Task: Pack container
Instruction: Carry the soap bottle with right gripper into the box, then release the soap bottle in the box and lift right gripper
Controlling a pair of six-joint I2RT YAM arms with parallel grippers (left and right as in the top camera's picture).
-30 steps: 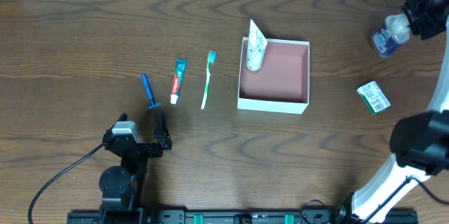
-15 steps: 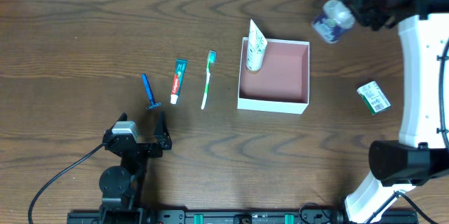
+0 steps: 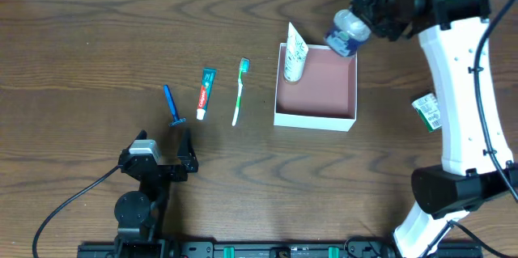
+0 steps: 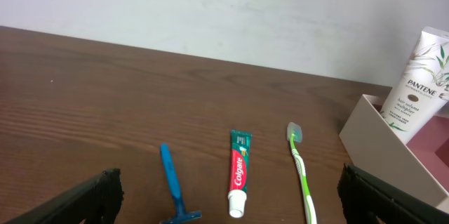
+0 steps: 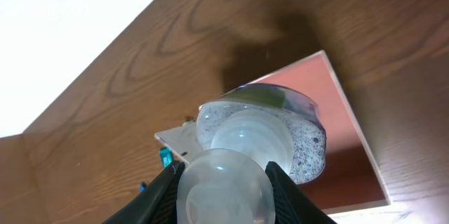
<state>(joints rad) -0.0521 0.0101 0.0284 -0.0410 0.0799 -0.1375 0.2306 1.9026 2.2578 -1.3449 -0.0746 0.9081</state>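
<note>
The container (image 3: pixel 316 118) is a shallow white box with a pink inside, at the table's middle. A white Pantene tube (image 3: pixel 295 54) stands in its far left corner; the tube also shows in the left wrist view (image 4: pixel 419 76). My right gripper (image 3: pixel 364 17) is shut on a clear bottle with a blue base (image 3: pixel 346 35) and holds it above the container's far right corner. In the right wrist view the bottle (image 5: pixel 242 161) fills the jaws above the pink floor (image 5: pixel 330 126). My left gripper (image 3: pixel 184 151) is open and empty near the front left.
A blue razor (image 3: pixel 171 104), a Colgate toothpaste tube (image 3: pixel 205 92) and a green toothbrush (image 3: pixel 239 90) lie in a row left of the container. A small green packet (image 3: pixel 429 109) lies to its right, partly behind my right arm.
My right arm has carried the bottle from the far right of the table leftward to above the container's far right corner. The left arm has not moved.
</note>
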